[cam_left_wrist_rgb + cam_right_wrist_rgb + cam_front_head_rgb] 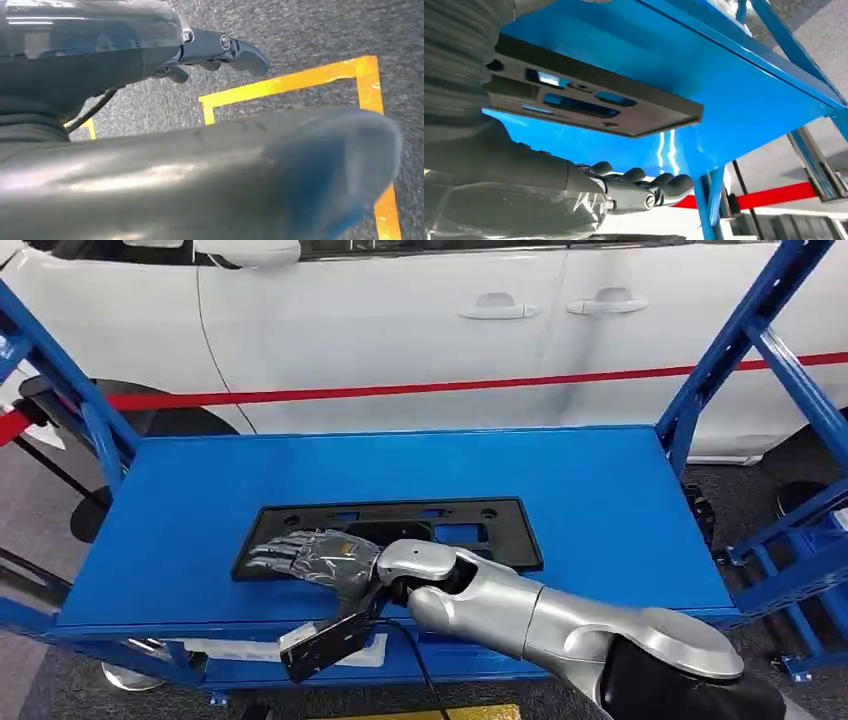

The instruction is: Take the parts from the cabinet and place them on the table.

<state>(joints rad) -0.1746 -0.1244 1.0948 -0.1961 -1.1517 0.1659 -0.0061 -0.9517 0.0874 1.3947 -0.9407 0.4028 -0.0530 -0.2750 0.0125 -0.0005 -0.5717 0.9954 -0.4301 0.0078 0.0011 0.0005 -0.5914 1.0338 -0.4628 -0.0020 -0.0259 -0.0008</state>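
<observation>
**Right robot hand hovers above black plate frame lying on blue desk**

While the left arm hangs at the robot's side, its wrist view looking down on grey carpet [310,30] marked with yellow tape lines [280,82], the right arm [560,625] reaches across the front edge of the blue desk [600,500]. The right robot hand [315,560], wrapped in clear film, is held above the near left part of a black licence-plate frame [470,525]. Its fingers [270,555] are stretched out close together over the frame's left end; in the right wrist view the fingers [644,182] look only loosely curved, with nothing pinched between them. The hand neither presses on the frame nor touches it.

The frame is a flat rectangular panel with several cut-outs, lying flat on the desk top, nearer the front edge than the back, roughly in the middle from left to right.

The left robot hand [220,50] shows as dark fingers bent inward slightly, holding nothing.

Blue slanted struts [740,340] rise at both ends of the desk. Behind it stands a white car [400,320], with a red barrier band [330,393] stretched in front of its doors.
</observation>
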